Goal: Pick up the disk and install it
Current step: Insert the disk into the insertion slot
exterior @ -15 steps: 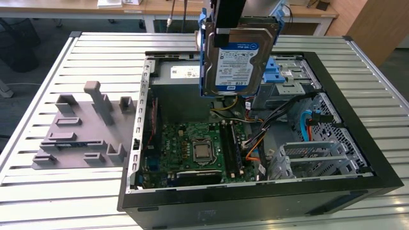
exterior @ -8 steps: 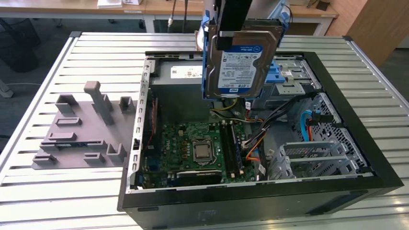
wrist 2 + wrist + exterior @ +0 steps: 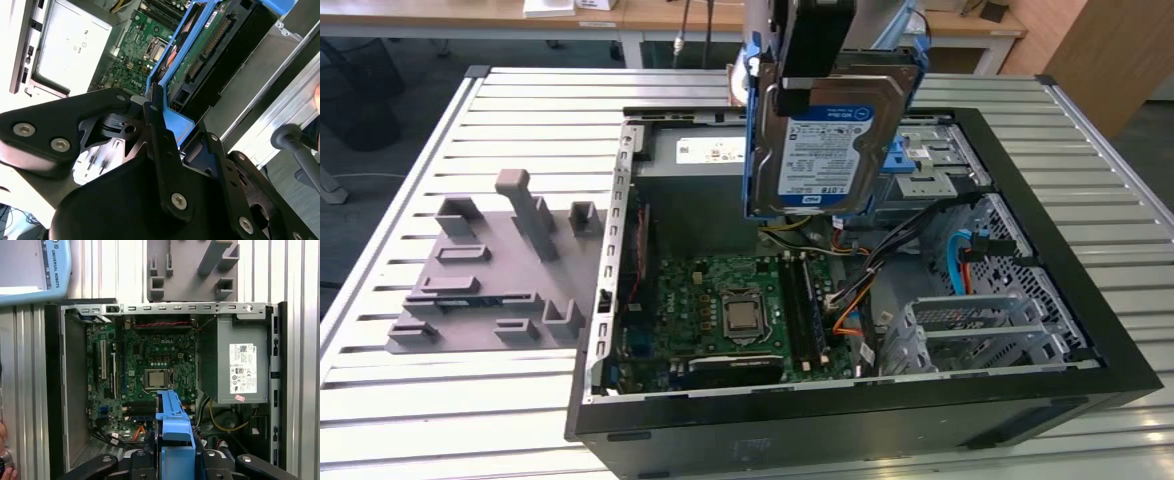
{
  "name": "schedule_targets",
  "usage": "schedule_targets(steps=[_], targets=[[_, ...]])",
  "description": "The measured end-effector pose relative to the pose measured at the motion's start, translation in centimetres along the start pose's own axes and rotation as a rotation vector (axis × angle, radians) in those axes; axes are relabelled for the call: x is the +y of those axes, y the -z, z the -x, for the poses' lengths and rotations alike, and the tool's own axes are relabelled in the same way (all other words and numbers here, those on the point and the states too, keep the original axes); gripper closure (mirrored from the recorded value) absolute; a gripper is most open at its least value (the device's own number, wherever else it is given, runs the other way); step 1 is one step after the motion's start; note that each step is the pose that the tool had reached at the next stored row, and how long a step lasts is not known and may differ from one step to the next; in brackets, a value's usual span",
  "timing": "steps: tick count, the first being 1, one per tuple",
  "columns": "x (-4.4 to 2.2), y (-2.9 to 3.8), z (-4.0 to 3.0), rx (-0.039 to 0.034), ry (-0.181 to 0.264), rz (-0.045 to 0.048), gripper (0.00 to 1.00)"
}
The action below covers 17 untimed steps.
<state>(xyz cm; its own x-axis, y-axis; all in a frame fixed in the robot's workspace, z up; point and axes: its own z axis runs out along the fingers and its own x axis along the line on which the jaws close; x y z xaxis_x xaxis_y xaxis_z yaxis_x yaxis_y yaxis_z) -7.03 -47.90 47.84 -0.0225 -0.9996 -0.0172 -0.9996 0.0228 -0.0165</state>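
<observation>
Exterior view oblique, high — both wrist views close above the case [image 3: 165, 307] [image 3: 25, 50].

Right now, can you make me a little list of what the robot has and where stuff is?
Held: disk, upright, in its blue frame
Hand: shut on the disk
Disk place: in the air above the open computer
Computer: lying on the slatted table, lid off, green board showing
Beside it: grey plastic block, on the exterior view's left
</observation>
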Motion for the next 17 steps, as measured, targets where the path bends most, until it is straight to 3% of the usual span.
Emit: schedule_targets(steps=[9,17], targets=[[-0.24,-0.02,-0.79,0.0001,0.0,0.0001,0.63],[-1.26,-0.07,-0.89,0.0001,0.0,0.0001,0.63]])
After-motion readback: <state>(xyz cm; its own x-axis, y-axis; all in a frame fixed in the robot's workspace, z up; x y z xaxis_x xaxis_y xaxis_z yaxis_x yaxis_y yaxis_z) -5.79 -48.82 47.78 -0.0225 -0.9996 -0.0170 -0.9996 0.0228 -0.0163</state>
